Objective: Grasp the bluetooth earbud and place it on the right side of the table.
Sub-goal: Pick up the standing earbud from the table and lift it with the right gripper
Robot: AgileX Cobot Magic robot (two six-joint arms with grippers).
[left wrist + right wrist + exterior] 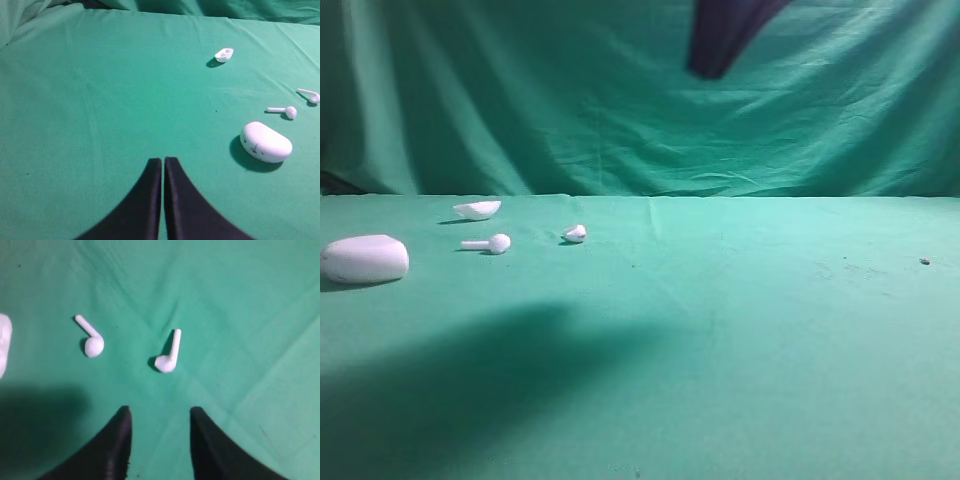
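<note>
The bluetooth earbud lies on the green table left of centre, seen end-on. In the right wrist view the bluetooth earbud rests just ahead of my right gripper, whose fingers stand open with bare cloth between them. In the exterior view the right gripper hangs high above the table as a dark blur. The left wrist view catches the earbud at its right edge. My left gripper is shut and empty, hovering over bare cloth away from the earbud.
A second, plain white earbud lies left of the first. A white pebble-shaped case sits at the far left, and a small white shell piece lies behind. A dark speck marks the right side.
</note>
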